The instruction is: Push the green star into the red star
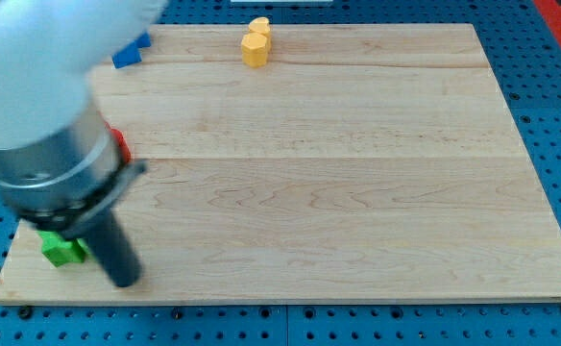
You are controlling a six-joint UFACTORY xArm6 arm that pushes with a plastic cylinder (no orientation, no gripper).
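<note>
A green block (62, 249) lies near the board's bottom left corner, partly hidden by the arm; its shape is hard to make out. A red block (120, 145) peeks out at the left, mostly hidden behind the arm's grey body. My tip (124, 281) is at the end of the dark rod, just to the right of the green block and slightly below it, close to it.
A blue block (132, 52) sits at the top left, partly hidden by the arm. Two yellow blocks (256, 42) sit together at the top edge. The wooden board (338, 173) ends near the view's bottom edge.
</note>
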